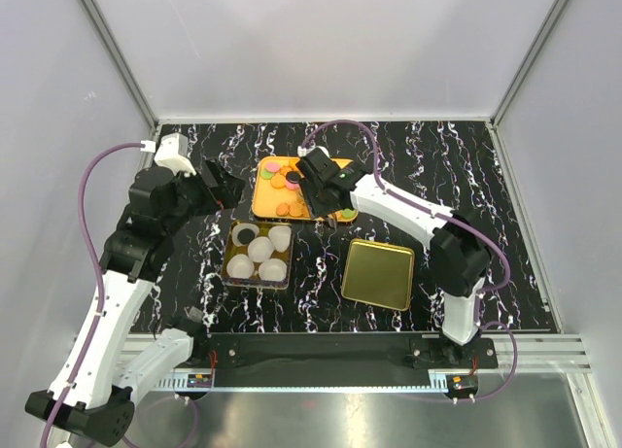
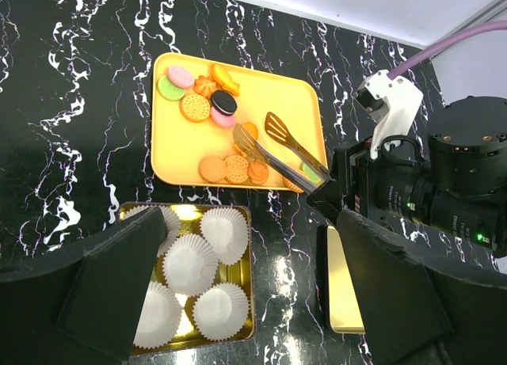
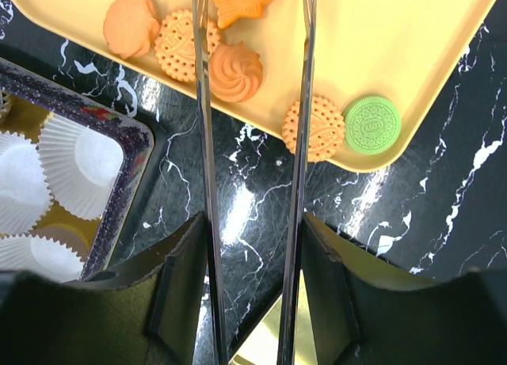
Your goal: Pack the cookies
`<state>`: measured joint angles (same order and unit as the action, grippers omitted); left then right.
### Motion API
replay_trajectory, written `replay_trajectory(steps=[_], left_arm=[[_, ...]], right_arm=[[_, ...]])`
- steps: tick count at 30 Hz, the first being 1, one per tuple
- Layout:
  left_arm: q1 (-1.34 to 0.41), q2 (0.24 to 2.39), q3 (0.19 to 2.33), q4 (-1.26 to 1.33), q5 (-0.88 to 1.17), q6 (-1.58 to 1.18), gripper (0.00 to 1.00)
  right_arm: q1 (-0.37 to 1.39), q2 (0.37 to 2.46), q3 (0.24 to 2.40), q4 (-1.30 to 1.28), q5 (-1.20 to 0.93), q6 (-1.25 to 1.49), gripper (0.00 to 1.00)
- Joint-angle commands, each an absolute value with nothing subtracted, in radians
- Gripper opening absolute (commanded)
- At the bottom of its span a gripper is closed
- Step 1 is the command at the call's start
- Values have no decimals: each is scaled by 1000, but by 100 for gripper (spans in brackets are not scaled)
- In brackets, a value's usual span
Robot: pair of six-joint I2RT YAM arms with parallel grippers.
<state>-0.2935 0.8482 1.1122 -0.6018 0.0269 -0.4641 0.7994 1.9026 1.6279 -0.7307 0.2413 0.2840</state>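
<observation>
The cookies (image 1: pixel 284 182) lie on an orange tray (image 1: pixel 260 203): mostly orange, with pink, green and black ones (image 2: pixel 195 107). My right gripper (image 1: pixel 319 181) holds metal tongs (image 2: pixel 279 148), whose open tips hang over the tray's middle with nothing between them. The right wrist view shows the two tong arms (image 3: pixel 203 143) passing orange cookies (image 3: pixel 235 70) and a green one (image 3: pixel 372 124). My left gripper (image 2: pixel 252 218) is open and empty above a gold tin (image 2: pixel 250 302) holding white paper cups (image 2: pixel 190 264). One cup holds a black cookie (image 1: pixel 246 235).
A gold lid (image 1: pixel 379 273) lies flat to the right of the tin and also shows in the left wrist view (image 2: pixel 342 286). The tin (image 1: pixel 231 273) sits just in front of the tray. The right arm (image 1: pixel 457 258) reaches across the table's right side.
</observation>
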Motion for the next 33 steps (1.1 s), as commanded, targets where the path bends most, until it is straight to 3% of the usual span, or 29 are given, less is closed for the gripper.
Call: replay_trajectory(steps=[1,8,22,33], left_arm=[[-296,854,1109,-542,43,-465,99],[-296,857,1109,-543,44,-460,99],[-296,857,1106,-537,51,-466,99],[-296,861,1104,-535,52,-466,99]], right_arm=[[795,1930,1684,-710,227,275,55],[785,1945,1690,-719,206,282,53],[759,1916,1706,-739,198,279,32],[729,1907,1753,-759,195,256,30]])
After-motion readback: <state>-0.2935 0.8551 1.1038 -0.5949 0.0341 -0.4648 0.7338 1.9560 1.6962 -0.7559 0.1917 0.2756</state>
